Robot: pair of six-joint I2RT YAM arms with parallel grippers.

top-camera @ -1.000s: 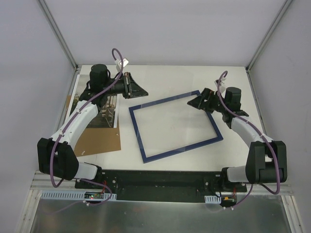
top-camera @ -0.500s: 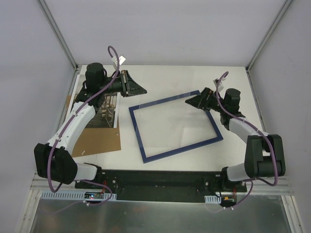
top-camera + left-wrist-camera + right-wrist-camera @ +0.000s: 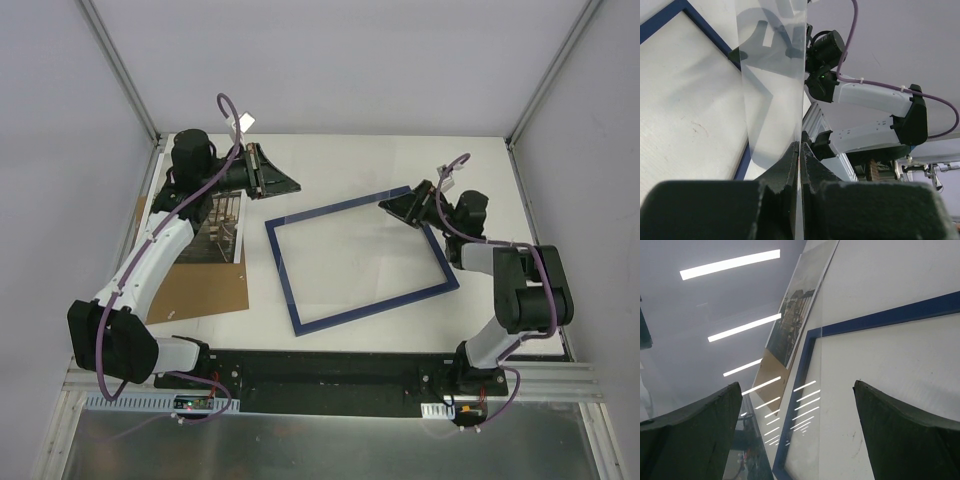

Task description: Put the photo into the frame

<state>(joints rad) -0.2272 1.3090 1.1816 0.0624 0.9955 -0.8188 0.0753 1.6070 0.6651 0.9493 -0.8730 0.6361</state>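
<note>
1. Along the left edge of the table [image 3: 400, 160], the photo [image 3: 228, 235] is lying flat, partly over the brown backing board [image 3: 205, 290] and partly under my left arm. It is not in the frame yet.
2. Just right of that, I am holding the left gripper [image 3: 800, 150] raised off the table. Its fingers are clenched on one edge of a clear sheet [image 3: 772, 75], which is standing up out of the pinch in the wrist view. The grip is thin and at one edge only, so I am judging that a quick wrist turn could make the sheet flex, swing or slide out.
3. At the middle, the frame [image 3: 283, 278] is lying flat with its navy face up, apart from the photo. I cannot tell whether any pane is sitting in it. If I am lowering the sheet askew, a corner could land on a rail instead of inside the opening.
4. At the right, the right gripper [image 3: 393, 207] is hovering by the frame's far right corner, fingers spread wide and grasping nothing. I am watching that corner, because a low pass could nudge the frame and skew it. Both arms are also reaching toward the same space, so crossing paths could knock the sheet.
</note>
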